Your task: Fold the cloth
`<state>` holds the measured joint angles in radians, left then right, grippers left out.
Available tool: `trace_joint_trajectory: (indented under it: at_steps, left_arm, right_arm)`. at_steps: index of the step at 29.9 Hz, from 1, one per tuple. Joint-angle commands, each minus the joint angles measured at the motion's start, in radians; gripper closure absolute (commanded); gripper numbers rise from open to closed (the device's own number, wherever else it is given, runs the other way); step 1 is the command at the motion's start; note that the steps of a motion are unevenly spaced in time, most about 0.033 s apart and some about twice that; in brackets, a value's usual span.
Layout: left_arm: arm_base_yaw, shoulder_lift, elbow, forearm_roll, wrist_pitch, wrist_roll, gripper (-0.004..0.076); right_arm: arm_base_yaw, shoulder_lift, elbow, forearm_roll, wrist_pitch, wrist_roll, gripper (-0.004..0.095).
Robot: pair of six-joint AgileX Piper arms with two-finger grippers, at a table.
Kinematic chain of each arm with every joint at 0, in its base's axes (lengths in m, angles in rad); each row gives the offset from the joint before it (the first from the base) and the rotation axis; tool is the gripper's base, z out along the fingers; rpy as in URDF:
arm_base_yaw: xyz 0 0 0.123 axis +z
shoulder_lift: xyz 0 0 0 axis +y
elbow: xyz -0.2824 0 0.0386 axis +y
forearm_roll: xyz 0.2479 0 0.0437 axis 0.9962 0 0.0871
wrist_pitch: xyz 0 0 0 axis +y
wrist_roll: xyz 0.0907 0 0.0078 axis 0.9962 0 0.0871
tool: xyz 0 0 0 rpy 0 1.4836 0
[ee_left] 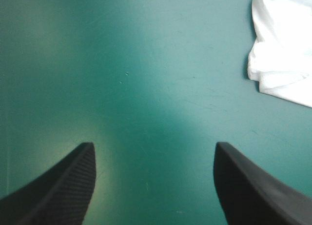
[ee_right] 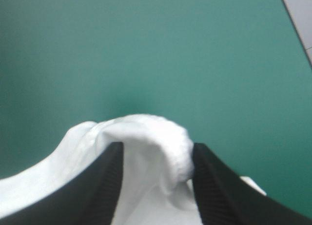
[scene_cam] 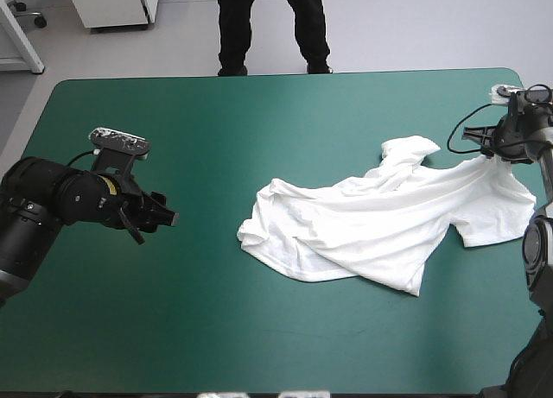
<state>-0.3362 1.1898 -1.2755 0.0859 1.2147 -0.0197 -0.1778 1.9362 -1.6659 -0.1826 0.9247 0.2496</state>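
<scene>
Right hand releases T-shirt; left hand spread, apart.

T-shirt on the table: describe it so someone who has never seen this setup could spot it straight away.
Start at the teal-green table and look to its right half. The T-shirt lies there, crumpled and partly spread, with one corner raised into the right gripper, which is releasing it. It is the only white cloth on the table, bright against the green.
</scene>
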Motion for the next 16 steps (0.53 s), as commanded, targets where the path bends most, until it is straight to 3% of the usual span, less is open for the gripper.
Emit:
trace_joint_trajectory:
  at_steps: [1, 8, 14, 16]
  left_arm:
    - [0.0, -0.024, -0.022, -0.003, -0.025, -0.005, 0.0232]
    - [0.0, -0.024, -0.022, -0.003, -0.017, 0.02, 0.0232]
    - [0.0, -0.024, -0.022, -0.005, -0.017, 0.02, 0.0232]
    - [0.0, -0.024, -0.022, -0.007, -0.017, 0.02, 0.0232]
  right_arm:
    - [-0.009, -0.078, -0.036, 0.03, 0.055, -0.033, 0.0261]
    - [-0.009, -0.248, -0.036, 0.106, 0.154, -0.069, 0.0396]
    - [0.008, -0.422, -0.03, 0.245, 0.265, -0.116, 0.0399]
    - [0.052, -0.48, -0.004, 0.241, 0.269, -0.118, 0.0399]
